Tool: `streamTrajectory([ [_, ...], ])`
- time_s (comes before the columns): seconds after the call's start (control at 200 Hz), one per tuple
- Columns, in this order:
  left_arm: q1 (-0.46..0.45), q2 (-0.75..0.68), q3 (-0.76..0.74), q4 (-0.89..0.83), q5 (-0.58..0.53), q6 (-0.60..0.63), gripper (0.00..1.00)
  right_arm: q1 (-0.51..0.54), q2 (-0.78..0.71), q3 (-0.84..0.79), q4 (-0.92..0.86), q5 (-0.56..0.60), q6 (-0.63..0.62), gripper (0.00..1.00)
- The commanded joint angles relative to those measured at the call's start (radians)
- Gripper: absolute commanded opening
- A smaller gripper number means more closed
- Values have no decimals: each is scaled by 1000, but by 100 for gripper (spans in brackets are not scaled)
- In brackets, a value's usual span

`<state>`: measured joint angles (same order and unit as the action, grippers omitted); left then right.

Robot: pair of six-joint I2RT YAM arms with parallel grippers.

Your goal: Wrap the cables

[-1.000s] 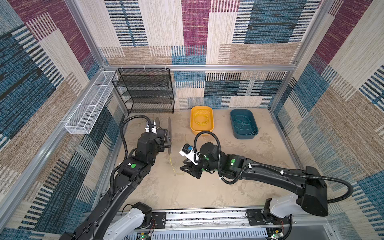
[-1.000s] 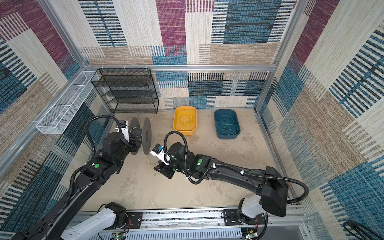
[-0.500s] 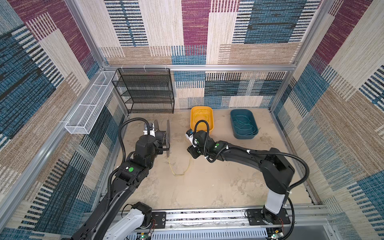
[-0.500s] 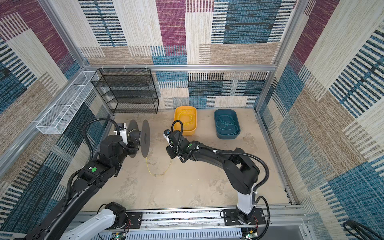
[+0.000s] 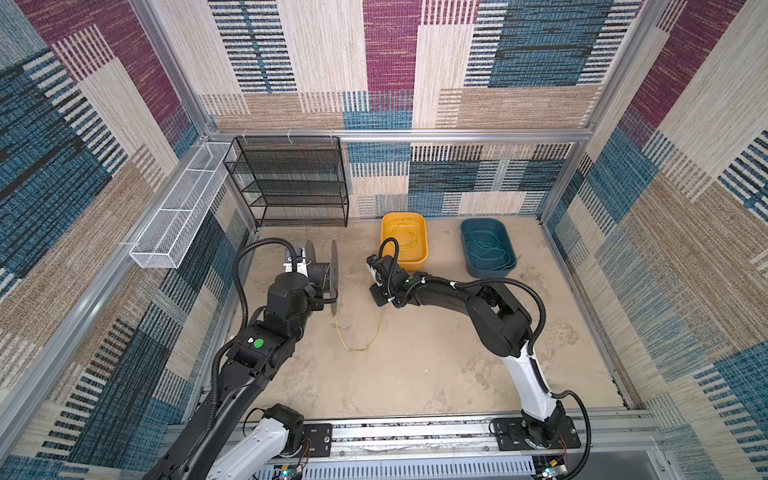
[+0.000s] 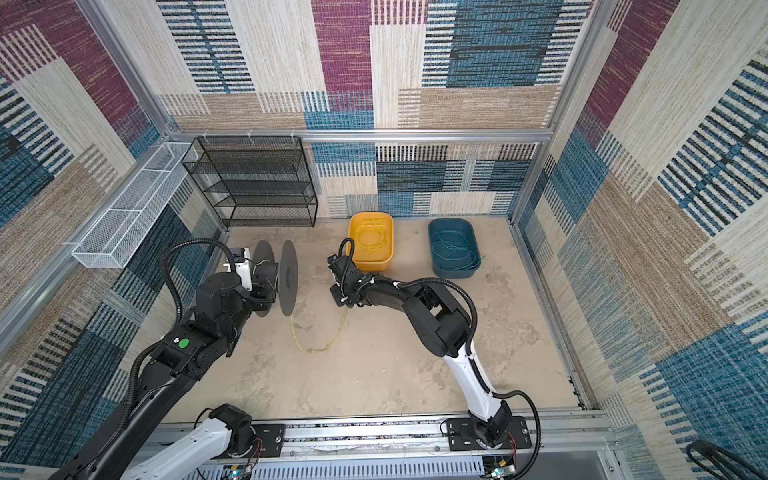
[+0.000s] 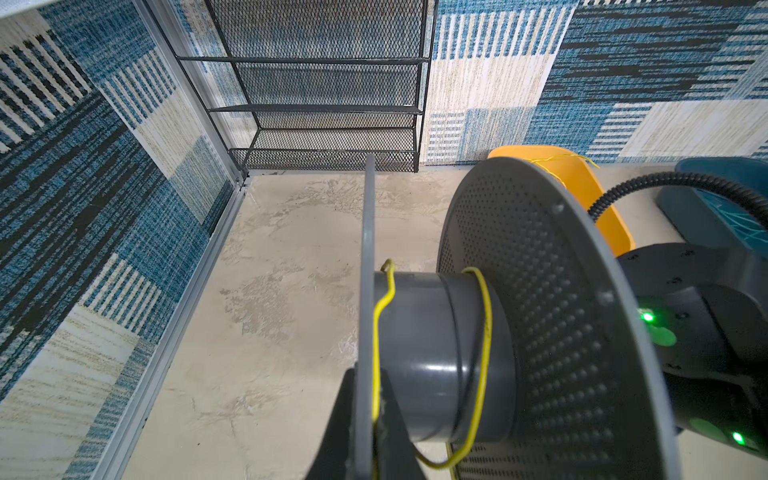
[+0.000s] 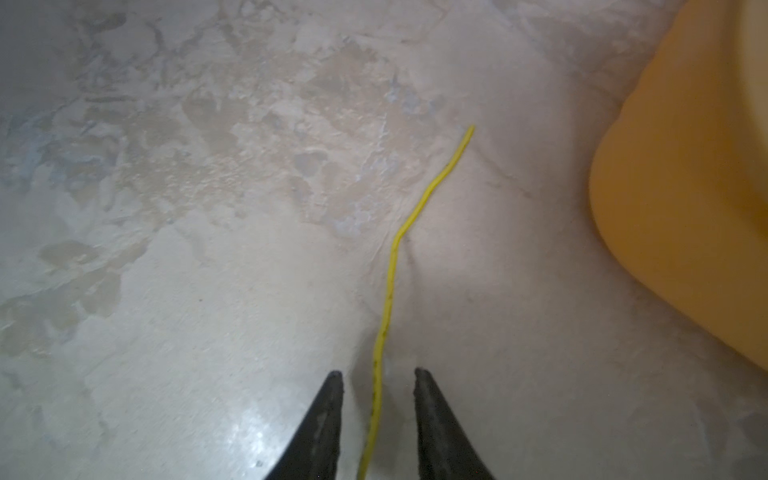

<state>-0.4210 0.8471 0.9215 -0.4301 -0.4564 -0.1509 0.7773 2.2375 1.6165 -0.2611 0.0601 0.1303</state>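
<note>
The yellow cable [image 8: 388, 291] is a thin, light, floppy cord that keeps small kinks. It should follow any pull without resistance, but it could slip out of a loose pinch or snag on itself. One end is turned once around the hub of the grey spool [image 7: 419, 353]. The left gripper [image 7: 368, 399] holds the spool off the table on the left, its jaws clamped tight on the spool's flange, seemingly with the cable's tail pinned alongside. From there the cable drops to the tabletop [image 5: 415, 365], sags toward the near side in a loose U, and runs back to the right gripper [image 8: 378, 374], just left of the yellow bin [image 5: 409, 264]. That claw stands partly open, straddling the cable without gripping it. The best hold looks to be right there, a short way back from the free end, pinched firmly.
</note>
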Motion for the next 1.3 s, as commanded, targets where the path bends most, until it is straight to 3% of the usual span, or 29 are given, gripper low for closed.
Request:
streamTrajectory([
  [0.0,0,-5,18,33,-1,24,0,2,-8,-7,15,-34,25,17],
  [0.035,1,-5,19,34,0,25,0,2,-29,-11,17,-42,32,7],
  [0.09,0,-6,20,36,-3,23,0,2,-70,-54,35,-60,40,0],
  [0.24,0,3,27,41,-10,10,0,2,-204,-126,57,-128,85,0],
  [0.441,0,3,42,43,-68,-21,0,4,-453,-343,147,-207,210,0],
  [0.671,14,113,104,14,-171,-50,0,13,-761,-516,146,-171,288,0],
  [0.967,47,267,149,25,-165,-70,0,13,-980,-352,14,-59,238,0],
  [1.297,45,321,106,17,-117,-45,0,-3,-944,-79,2,-29,159,0],
])
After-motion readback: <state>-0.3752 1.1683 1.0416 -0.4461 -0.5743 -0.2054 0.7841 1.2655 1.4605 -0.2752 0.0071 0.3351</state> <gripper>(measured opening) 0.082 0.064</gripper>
